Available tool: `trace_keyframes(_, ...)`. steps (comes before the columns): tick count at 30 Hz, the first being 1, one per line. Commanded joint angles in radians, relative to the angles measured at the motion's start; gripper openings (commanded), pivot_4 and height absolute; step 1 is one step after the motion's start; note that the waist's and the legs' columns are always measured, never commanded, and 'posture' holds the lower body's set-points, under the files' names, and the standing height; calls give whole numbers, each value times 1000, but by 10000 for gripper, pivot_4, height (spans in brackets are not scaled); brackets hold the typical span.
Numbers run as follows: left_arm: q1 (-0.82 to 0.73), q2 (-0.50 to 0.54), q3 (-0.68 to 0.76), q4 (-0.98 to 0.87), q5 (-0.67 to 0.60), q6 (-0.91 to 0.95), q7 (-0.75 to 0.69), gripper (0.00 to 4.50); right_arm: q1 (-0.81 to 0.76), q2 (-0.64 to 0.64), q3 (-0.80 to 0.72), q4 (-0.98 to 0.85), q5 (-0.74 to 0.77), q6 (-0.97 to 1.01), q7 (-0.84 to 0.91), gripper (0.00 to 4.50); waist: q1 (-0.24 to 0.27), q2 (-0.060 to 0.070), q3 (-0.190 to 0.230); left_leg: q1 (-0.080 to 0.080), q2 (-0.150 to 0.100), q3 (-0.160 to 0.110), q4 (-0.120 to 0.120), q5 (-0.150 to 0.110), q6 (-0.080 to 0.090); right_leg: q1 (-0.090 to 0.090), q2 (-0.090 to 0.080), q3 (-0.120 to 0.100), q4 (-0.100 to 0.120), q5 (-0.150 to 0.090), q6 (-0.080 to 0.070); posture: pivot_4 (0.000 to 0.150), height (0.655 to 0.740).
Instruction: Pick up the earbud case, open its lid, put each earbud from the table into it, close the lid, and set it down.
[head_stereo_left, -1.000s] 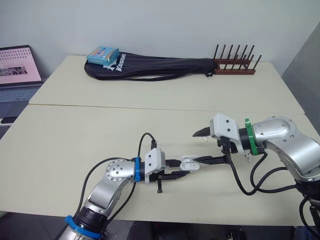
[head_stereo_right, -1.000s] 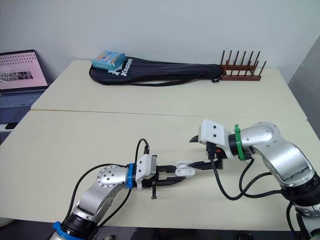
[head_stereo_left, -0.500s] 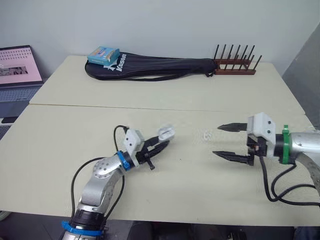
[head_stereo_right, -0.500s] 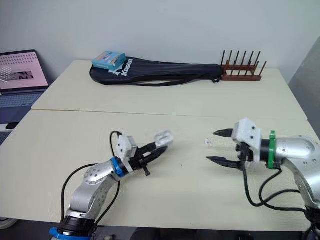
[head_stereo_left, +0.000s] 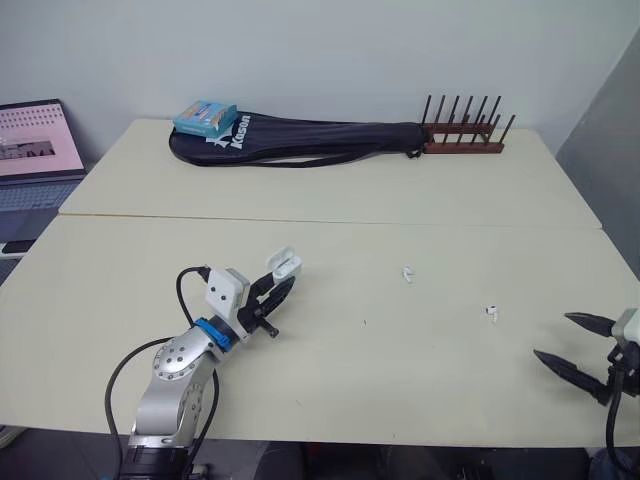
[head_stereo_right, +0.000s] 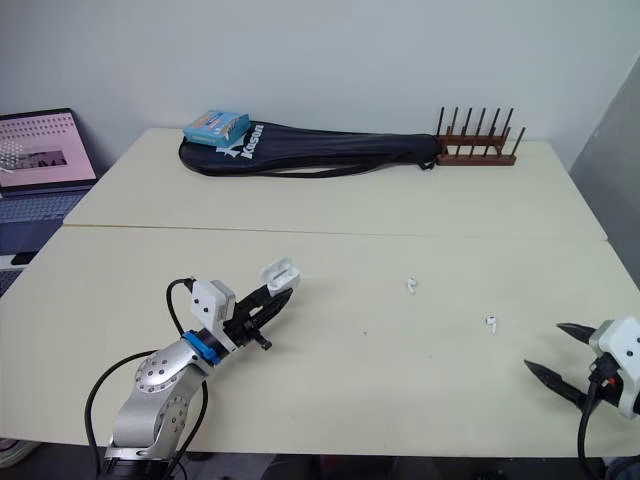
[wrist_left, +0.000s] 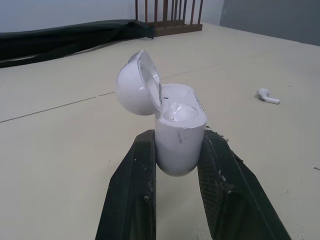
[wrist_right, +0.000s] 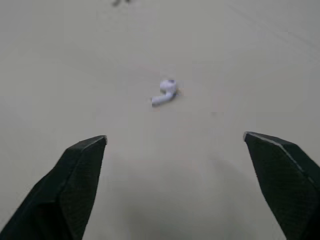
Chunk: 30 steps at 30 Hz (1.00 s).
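White earbud case (wrist_left: 177, 145), lid up, between left jaws; earbud (wrist_right: 165, 92) beyond right jaws

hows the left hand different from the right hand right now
The left hand is shut on the earbud case, whose lid stands open; the right hand is open and holds nothing. The left hand is over the left half of the table, while the right hand is by its near right corner, facing an earbud. Both have two black fingers.
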Motion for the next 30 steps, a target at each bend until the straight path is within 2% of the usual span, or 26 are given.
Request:
trace_keyframes(1,-7,14,17,-36,-7,-24,-1,7681,-7,-25,-15,-50,5,-7,-7,45000,-1,0,0,1,0,0,0,0,0,0,0,1,0,0,0,1500,7274)
trace_keyframes(8,-2,23,13,-40,-5,-20,-2,7681,-143,-82,111,-236,85,179,-64,45000,0,0,0,0,0,0,0,0,0,0,0,0,0,0,0,1500,7274)
trace_keyframes(13,-3,20,-8,-47,4,-16,-1,7681,-400,-15,354,-267,23,358,-281,45000,3,-3,2,-1,0,-1,0,0,0,0,0,0,-1,0,0,1500,7274)
trace_keyframes(20,-10,19,-31,-52,14,-15,1,7681,-649,219,591,-160,-68,510,-532,45000,7,-4,2,-9,1,-4,0,0,-1,-8,0,-1,0,0,0,1500,7274)
trace_keyframes(30,-25,11,-42,-48,21,-13,7,7681,-745,415,707,81,-205,434,-694,45000,5,-4,2,-11,1,-4,0,0,-1,-12,-1,-1,2,0,0,1500,7274)
